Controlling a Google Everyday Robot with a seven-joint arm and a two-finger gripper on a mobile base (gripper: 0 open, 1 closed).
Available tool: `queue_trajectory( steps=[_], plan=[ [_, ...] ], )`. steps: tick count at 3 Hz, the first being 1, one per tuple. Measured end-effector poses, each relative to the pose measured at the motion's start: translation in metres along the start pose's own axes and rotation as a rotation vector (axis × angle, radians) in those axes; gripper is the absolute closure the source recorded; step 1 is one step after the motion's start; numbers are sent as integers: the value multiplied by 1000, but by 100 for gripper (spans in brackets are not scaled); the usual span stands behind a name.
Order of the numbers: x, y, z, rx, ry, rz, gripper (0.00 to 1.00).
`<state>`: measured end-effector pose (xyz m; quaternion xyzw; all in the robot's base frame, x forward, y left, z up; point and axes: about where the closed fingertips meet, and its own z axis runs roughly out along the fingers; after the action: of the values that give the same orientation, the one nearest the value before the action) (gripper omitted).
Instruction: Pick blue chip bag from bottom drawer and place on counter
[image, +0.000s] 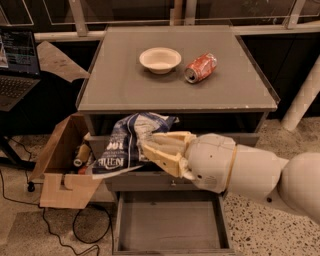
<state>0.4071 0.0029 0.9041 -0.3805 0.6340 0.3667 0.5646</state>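
My gripper (150, 146) is shut on the blue chip bag (122, 145), a crumpled dark-blue and white foil bag with white lettering. I hold it in the air in front of the cabinet's upper drawers, just below the counter's front edge. The bottom drawer (170, 220) is pulled open below it and its grey floor is bare. The counter (125, 80) is the flat grey top of the cabinet. My white arm (250, 172) comes in from the right.
A white bowl (160, 59) and an orange-red soda can (201, 67) lie on the counter's far half. An open cardboard box (62, 165) with items stands left of the cabinet. A laptop (17, 65) sits far left. Cables lie on the floor.
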Motion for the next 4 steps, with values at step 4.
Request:
queue_trajectory(
  steps=[4],
  plan=[
    [-95, -46, 87, 30, -43, -142, 100]
  ],
)
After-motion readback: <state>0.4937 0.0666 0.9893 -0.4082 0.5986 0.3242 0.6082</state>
